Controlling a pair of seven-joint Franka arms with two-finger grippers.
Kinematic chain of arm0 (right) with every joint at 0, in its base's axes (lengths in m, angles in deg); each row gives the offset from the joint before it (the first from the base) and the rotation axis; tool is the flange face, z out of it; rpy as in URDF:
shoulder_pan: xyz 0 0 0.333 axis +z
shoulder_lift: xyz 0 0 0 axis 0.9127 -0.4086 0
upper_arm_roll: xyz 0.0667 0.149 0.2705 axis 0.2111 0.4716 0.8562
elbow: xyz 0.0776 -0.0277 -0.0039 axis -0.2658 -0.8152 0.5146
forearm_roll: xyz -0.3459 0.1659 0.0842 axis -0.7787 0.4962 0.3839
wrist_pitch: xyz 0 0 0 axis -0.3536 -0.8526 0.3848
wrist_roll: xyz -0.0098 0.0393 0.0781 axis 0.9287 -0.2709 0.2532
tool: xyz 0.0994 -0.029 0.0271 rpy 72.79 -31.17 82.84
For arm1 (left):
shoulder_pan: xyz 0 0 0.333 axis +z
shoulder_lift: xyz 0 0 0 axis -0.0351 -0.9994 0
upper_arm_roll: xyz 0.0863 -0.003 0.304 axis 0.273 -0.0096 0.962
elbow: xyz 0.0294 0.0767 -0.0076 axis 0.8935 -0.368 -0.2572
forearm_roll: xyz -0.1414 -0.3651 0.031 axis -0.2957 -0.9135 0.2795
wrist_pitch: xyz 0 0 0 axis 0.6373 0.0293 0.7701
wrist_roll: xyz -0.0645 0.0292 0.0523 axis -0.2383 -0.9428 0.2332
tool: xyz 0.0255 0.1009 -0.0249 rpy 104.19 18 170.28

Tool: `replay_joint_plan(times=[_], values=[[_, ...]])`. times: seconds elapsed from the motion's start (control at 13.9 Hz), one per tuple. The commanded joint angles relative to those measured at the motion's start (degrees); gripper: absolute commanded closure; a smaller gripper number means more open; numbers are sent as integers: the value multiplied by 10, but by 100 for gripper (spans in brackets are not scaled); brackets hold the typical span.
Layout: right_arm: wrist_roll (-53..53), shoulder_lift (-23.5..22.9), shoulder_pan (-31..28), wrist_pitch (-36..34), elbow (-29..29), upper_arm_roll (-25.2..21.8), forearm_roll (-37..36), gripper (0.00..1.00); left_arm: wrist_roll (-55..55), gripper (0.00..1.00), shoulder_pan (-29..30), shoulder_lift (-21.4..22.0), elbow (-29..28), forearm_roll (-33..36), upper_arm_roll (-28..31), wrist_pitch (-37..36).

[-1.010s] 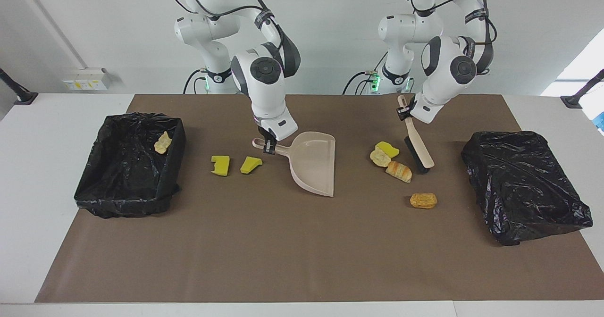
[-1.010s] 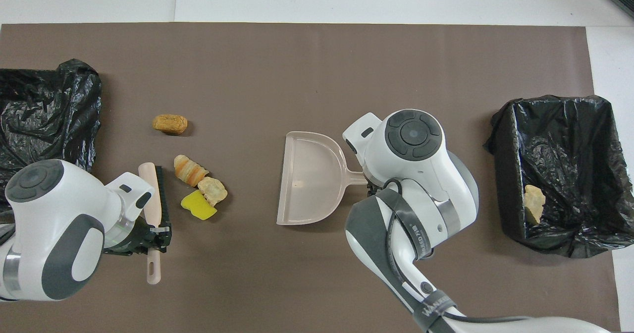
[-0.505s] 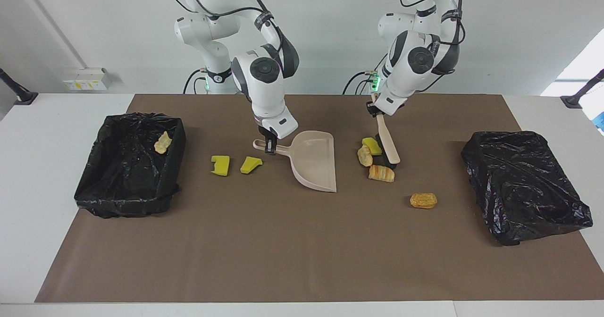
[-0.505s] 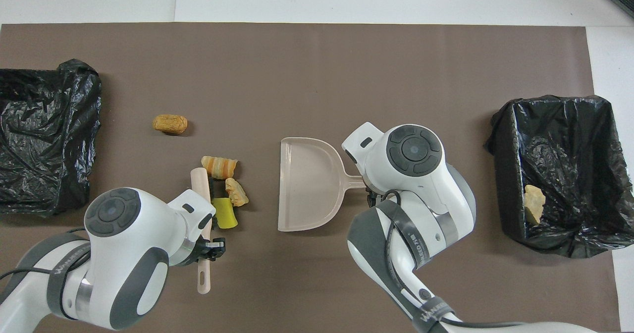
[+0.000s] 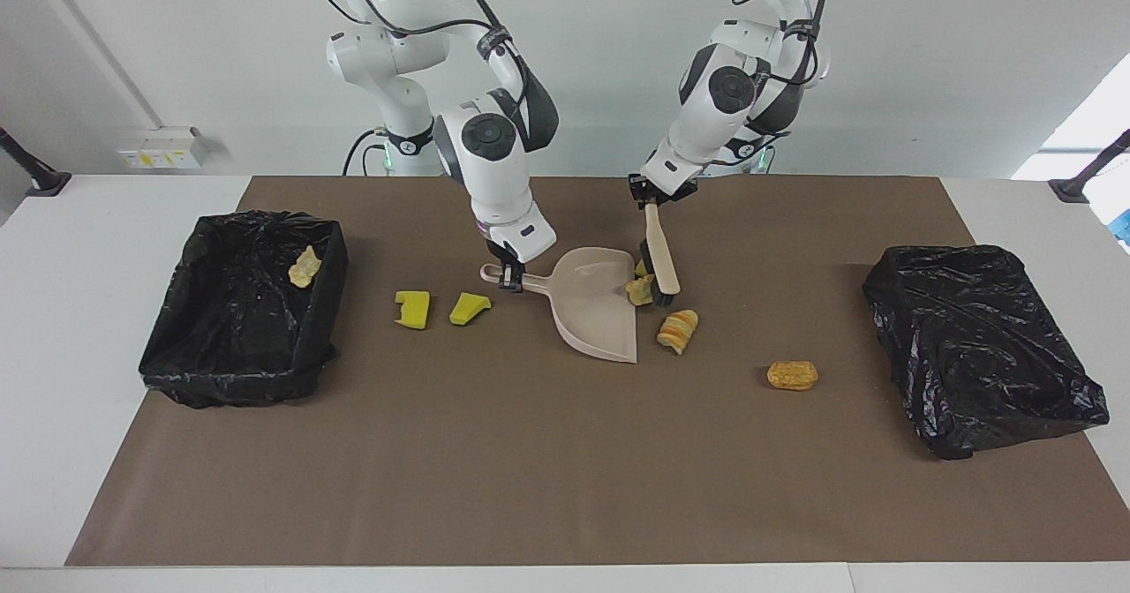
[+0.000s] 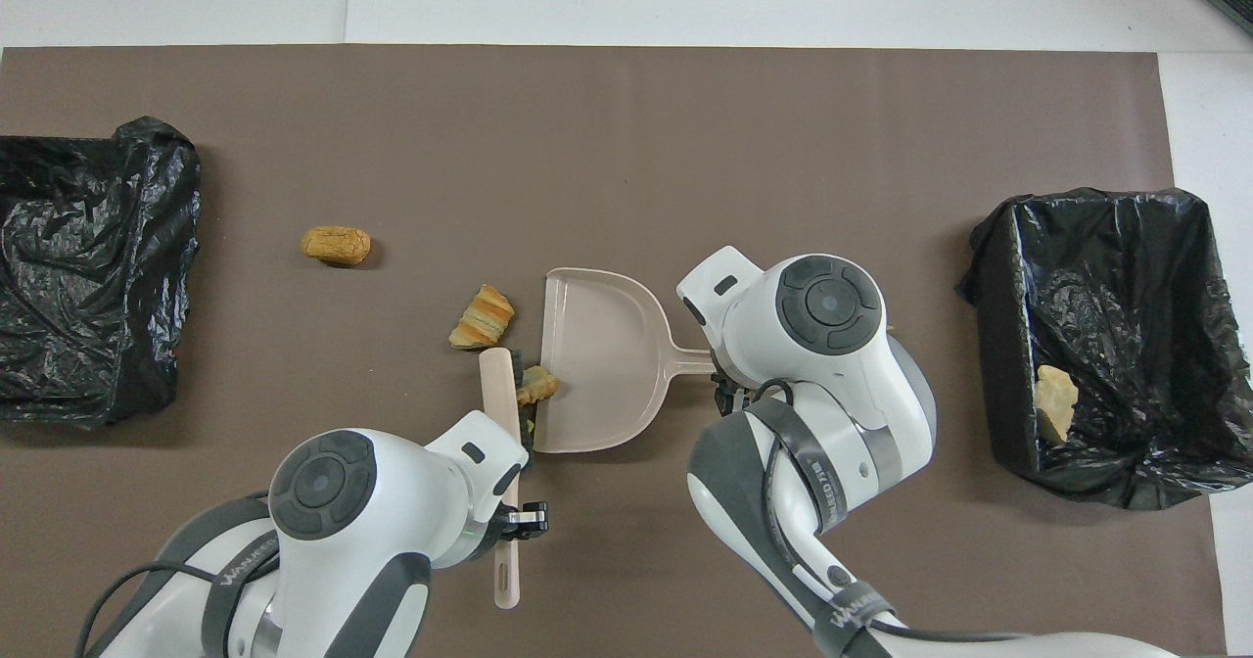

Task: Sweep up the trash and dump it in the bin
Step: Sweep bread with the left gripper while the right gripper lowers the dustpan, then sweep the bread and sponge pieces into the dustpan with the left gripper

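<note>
Nearest the robots, your left gripper [image 5: 651, 200] is clamped on the handle of the brush [image 5: 659, 256], and over the last second it has swung that brush from the left arm's end of the table toward the middle, so the bristles now stand at the open lip of the dustpan [image 5: 593, 306]. Your right gripper [image 5: 508, 277] stays shut on the dustpan's handle and holds the pan steady to meet the stroke.

Look at what the sweep brought along. The pale lump [image 5: 639, 289] now sits right at the pan's lip against the bristles, and a sliver of yellow sponge chunk [image 5: 640, 268] shows just beside it, mostly hidden by the brush. The striped roll [image 5: 678, 329] has slipped off the end of the brush and lies on the mat just outside the pan's corner, so this stroke has likely missed it.

A little farther out, the golden-brown roll [image 5: 792, 375] has not been touched. Two yellow sponge pieces [image 5: 412, 308] and [image 5: 469, 307] lie by the pan's handle, toward the right arm's end.

One beige bit [image 5: 305, 266] already rests in the open bin [image 5: 203, 372]; the other black bin [image 5: 980, 346] sits at the left arm's end.

You probably need a last push to seat the lump and sponge inside, then a second pass.
</note>
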Motion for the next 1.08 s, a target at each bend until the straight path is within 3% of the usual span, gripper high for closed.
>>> replay_joint_plan(times=[0.0,0.14,0.29,0.43,0.58,0.79,1.01], values=[[-1,9,-5,16,-12,5,21,100,50,100,-36,-4,26,-12,8,5],[-1,9,-5,17,-12,5,21,100,53,100,-16,8,56,-11,14,-26],[-1,9,-5,17,-13,5,21,100,42,100,51,5,93,15,19,-91],[-1,9,-5,17,-12,5,21,100,15,100,106,-9,109,105,18,-101],[-1,9,-5,16,-12,5,21,100,-48,100,164,-16,111,133,20,-93],[-1,8,-5,17,-11,5,21,100,-162,100,264,-68,162,193,20,-66],[4,8,-5,16,-11,5,21,100,-191,100,286,-187,255,242,20,-50]])
